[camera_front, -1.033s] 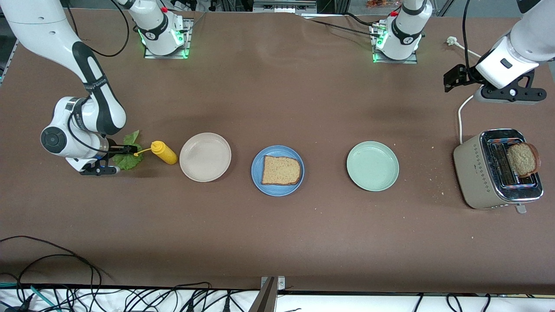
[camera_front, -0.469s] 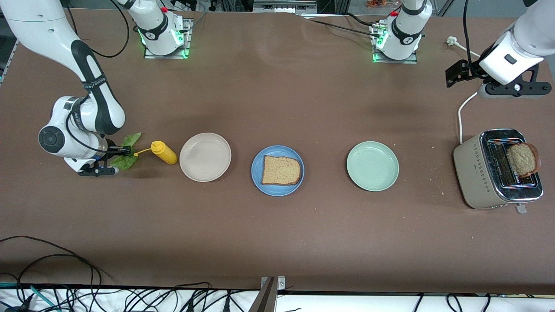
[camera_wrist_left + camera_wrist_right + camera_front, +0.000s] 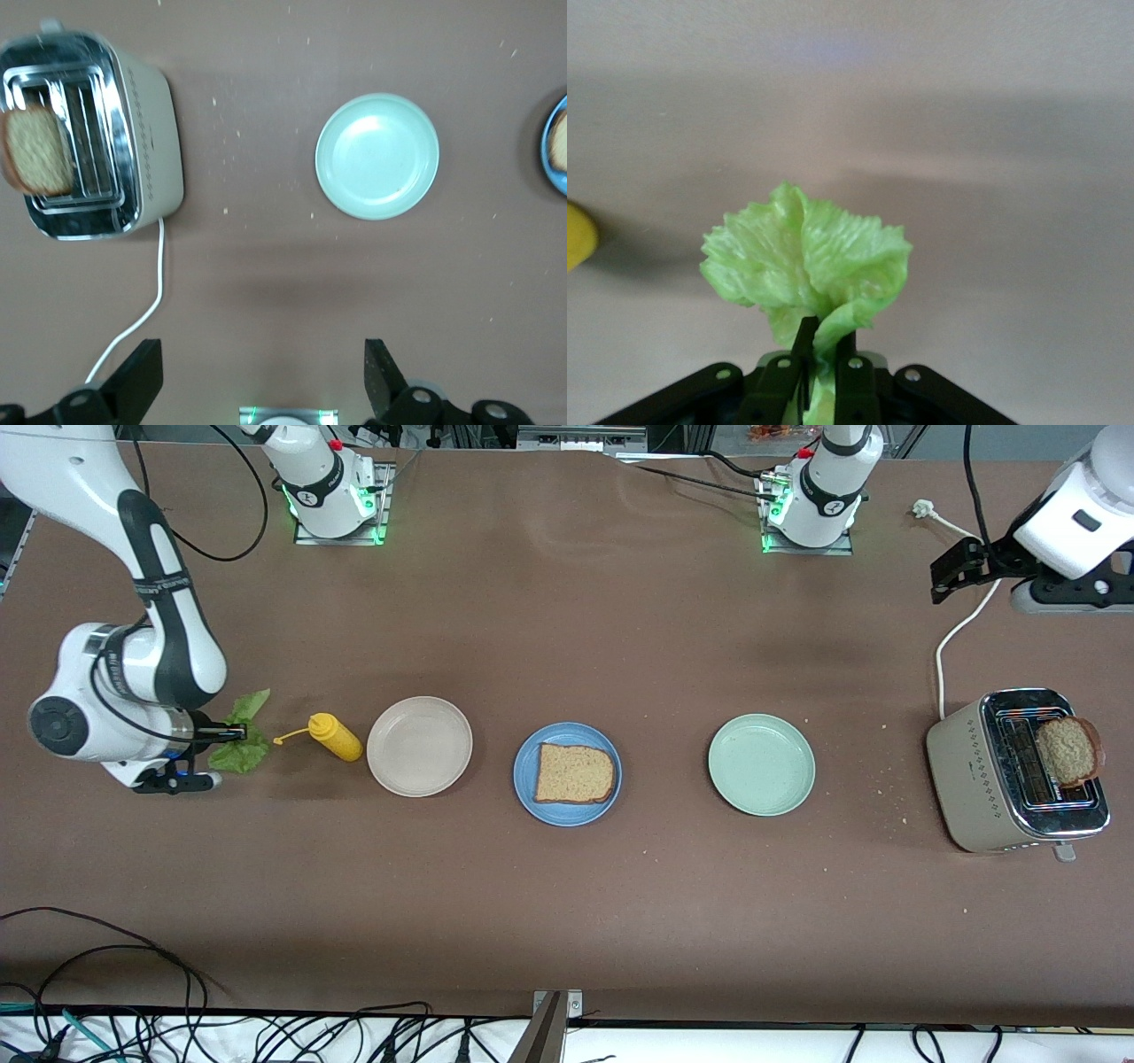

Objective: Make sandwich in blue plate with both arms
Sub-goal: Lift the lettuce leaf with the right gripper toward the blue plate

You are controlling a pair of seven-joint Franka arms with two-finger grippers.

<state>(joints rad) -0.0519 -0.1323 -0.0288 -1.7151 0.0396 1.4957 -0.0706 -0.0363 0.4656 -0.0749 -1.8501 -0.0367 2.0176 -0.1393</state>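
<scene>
The blue plate (image 3: pixel 567 773) sits mid-table with one brown bread slice (image 3: pixel 574 773) on it. A second bread slice (image 3: pixel 1069 750) leans on top of the toaster (image 3: pixel 1014 772), also in the left wrist view (image 3: pixel 35 150). My right gripper (image 3: pixel 232 733) is shut on the crinkled green lettuce leaf (image 3: pixel 241 737), held above the table at the right arm's end beside the mustard bottle; the right wrist view shows the leaf (image 3: pixel 804 261) pinched between the fingers (image 3: pixel 803 341). My left gripper (image 3: pixel 952 571) is open and empty, up in the air over the table near the toaster's cord.
A yellow mustard bottle (image 3: pixel 333 737) lies beside the beige plate (image 3: pixel 419 746). A pale green plate (image 3: pixel 761 764) sits between the blue plate and the toaster, also in the left wrist view (image 3: pixel 377 157). A white cord (image 3: pixel 957 624) runs from the toaster. Crumbs are scattered near the toaster.
My right gripper has closed on the lettuce and risen a little. My left gripper has risen and moved away from the toaster.
</scene>
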